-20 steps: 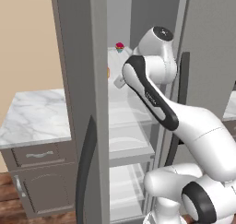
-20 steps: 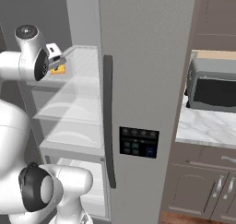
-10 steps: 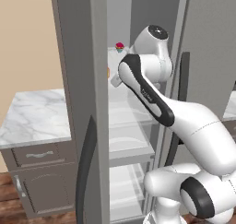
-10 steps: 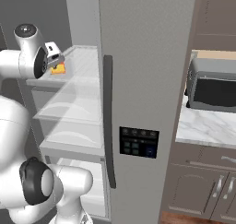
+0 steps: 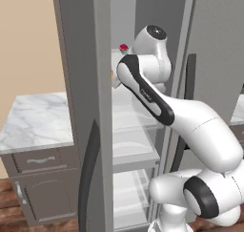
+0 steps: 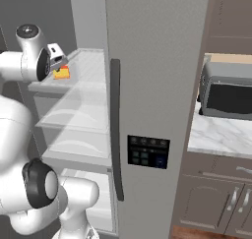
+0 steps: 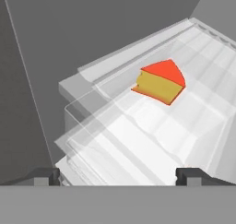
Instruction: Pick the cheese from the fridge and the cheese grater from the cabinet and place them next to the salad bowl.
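The cheese (image 7: pixel 160 82), a yellow-orange wedge with a red rind, lies on a clear glass shelf (image 7: pixel 138 131) inside the open fridge (image 6: pixel 147 61). In the hand view it sits ahead of my gripper (image 7: pixel 117 177), up and to the right, with a clear gap between them. The two dark fingertips (image 7: pixel 44 176) stand far apart at the bottom with nothing between them, so the gripper is open. In the right base view the hand (image 6: pixel 55 58) hovers just above the cheese (image 6: pixel 61 74). The left base view shows a sliver of the cheese (image 5: pixel 113 76) behind the arm. Grater and salad bowl are out of view.
The fridge's left door (image 5: pixel 81 92) stands open close beside the arm, the right door with its black handle (image 6: pixel 114 130) on the other side. A small pink-red item (image 5: pixel 124 47) sits on the shelf. Marble counters flank the fridge (image 5: pixel 33 123), one carrying a toaster oven (image 6: pixel 226 90).
The arm has swung a little further left into the fridge, bringing the hand slightly closer over the cheese. The cheese has not moved.
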